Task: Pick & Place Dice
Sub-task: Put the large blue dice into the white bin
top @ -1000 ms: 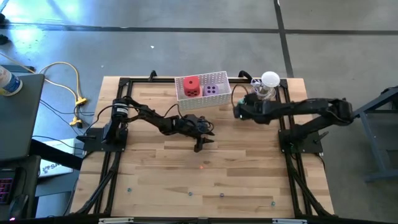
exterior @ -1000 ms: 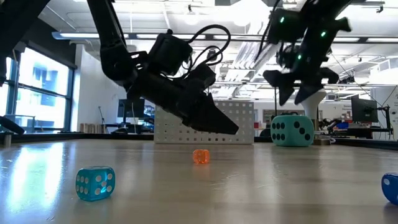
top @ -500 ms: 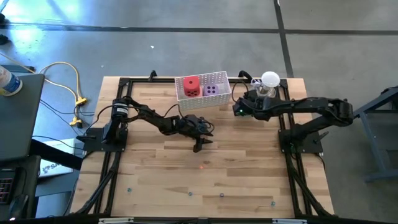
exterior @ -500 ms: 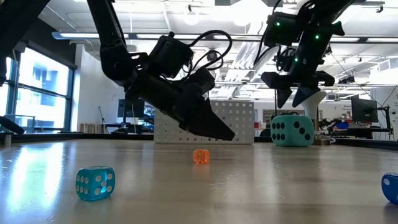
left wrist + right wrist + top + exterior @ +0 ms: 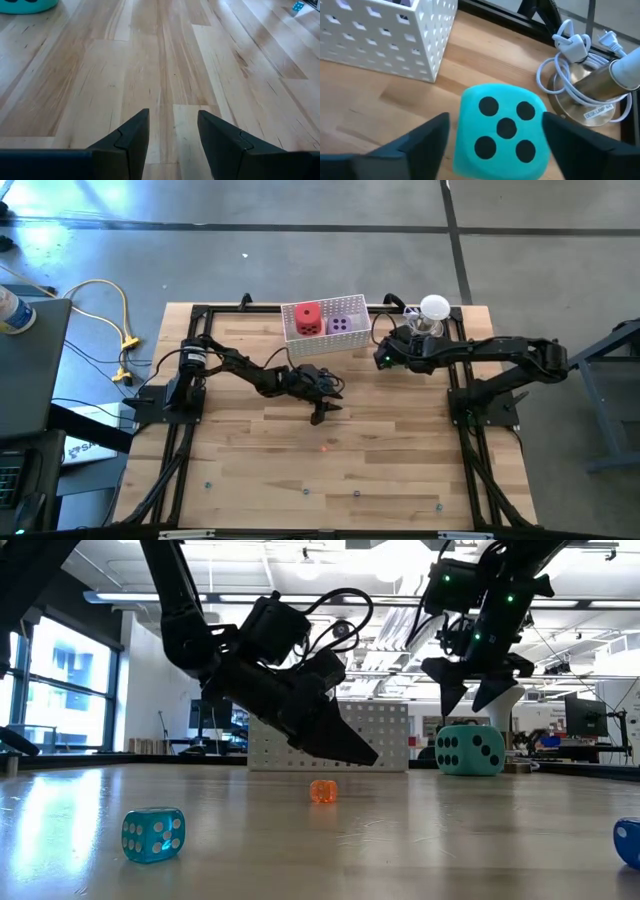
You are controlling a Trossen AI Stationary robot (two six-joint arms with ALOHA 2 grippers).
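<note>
Sitting on the desk (image 5: 300, 470) at its far right, the teal-green die (image 5: 502, 131) shows five dark pips on top and rests just right of the white perforated basket (image 5: 390, 37) and just beside a desk lamp (image 5: 432, 315) whose white cord (image 5: 570, 75) coils round the brass base. The red die (image 5: 308, 319) and the purple die (image 5: 343, 322) already lie side by side in that basket. The right tool (image 5: 495, 145) hangs straight over the teal-green die, its fingers spread to either side of the cube and not touching it. The left tool (image 5: 172, 137) hovers low over bare wood near the middle of the desk, its fingers parted by a narrow gap with nothing between them. Small dice, one orange (image 5: 322, 791) and one clear blue (image 5: 153, 834), lie on the near part of the desk, apart from both arms. The step in hand looks like the descent onto the teal-green die. The cube is about as wide as the spread fingers, so a slightly off-centre drop could land a fingertip on its top face and squash or tip the soft cube instead of straddling it. The lamp cord lies close on the far side and could snag a finger, and the basket wall is near enough for the lifted die to clip its rim.
</note>
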